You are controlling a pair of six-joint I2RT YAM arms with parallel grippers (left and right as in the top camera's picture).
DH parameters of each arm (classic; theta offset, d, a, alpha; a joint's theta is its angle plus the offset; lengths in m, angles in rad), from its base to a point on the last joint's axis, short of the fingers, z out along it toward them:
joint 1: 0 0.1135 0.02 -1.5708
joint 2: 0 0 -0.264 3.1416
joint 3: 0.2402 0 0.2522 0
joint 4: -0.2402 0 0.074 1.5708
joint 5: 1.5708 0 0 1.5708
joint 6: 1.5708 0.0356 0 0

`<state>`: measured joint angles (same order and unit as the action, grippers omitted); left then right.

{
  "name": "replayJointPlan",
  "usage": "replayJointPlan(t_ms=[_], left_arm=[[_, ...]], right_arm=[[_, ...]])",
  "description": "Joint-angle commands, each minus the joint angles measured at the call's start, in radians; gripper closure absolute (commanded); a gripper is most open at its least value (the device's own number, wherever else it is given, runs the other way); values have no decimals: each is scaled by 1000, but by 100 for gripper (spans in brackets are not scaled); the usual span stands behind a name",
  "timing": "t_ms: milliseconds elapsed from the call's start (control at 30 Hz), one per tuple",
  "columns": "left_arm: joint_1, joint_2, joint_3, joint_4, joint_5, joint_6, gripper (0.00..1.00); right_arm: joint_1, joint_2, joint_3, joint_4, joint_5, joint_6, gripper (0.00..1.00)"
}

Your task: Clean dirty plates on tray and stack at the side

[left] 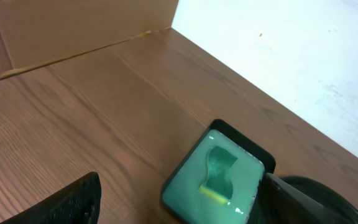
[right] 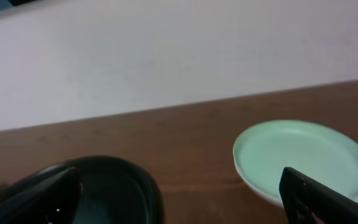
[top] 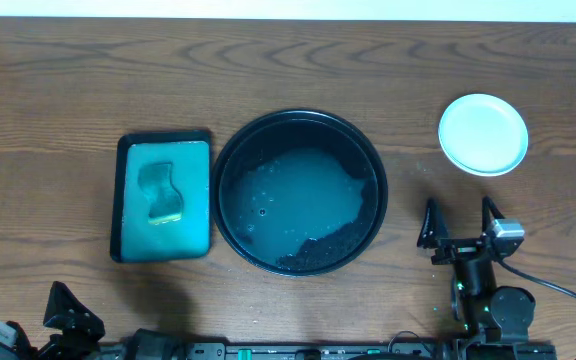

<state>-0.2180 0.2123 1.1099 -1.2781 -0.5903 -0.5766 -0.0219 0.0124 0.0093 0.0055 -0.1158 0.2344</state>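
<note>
step: looks like the tail end. The tray [top: 370, 155] at mid table carries no plate, only a cloudy wet film and dark specks.
plates: the plates [top: 483, 133] sit off the tray, toward the far right corner of the table [top: 58, 80]. Top one is pale mint and looks clean. The right wrist view hints at a white edge under it. Can't tell how many are stacked.
right claw: the right claw [top: 459, 222] is spread wide with nothing held. It sits by the near edge, between the tray and the right edge.
plates vs right claw: the plates lie just beyond the claw toward the far edge, a bit nearer the right edge. Near it, but apart and not between the fingers.
left claw: the left claw [top: 68, 310] is at the near left corner, spread wide and empty in its wrist view, well apart from the plates.
sponge tray: the sponge tray [top: 121, 200] is just beside the black tray on the left-edge side, with the sponge [top: 163, 192] lying in it.
next move: my read is no plate is left to clean. Confirm the stack count, then pull both arms back toward the near edge.
risk: the right claw is close enough to nudge the stack if it swings toward the far edge.
</note>
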Motion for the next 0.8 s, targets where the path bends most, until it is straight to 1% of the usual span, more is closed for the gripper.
replayJointPlan(t_ms=[0, 167, 267, 400, 533, 767], left_arm=[[-2, 1, 0, 0, -21, -5, 19], [-2, 1, 0, 0, -21, -5, 19], [-2, 1, 0, 0, -21, -5, 19], [-2, 1, 0, 0, -21, -5, 19], [-2, 1, 0, 0, -21, -5, 19], [-2, 1, 0, 0, -21, -5, 19]], right_arm=[[-3, -8, -5, -70, 2, 11, 1], [-2, -8, -5, -71, -4, -44, 1], [-2, -8, -5, -70, -20, -109, 1], [-2, -8, -5, -70, -24, -132, 1], [-2, -8, -5, -70, -24, -193, 1], [-3, -8, -5, -69, -20, -206, 1]])
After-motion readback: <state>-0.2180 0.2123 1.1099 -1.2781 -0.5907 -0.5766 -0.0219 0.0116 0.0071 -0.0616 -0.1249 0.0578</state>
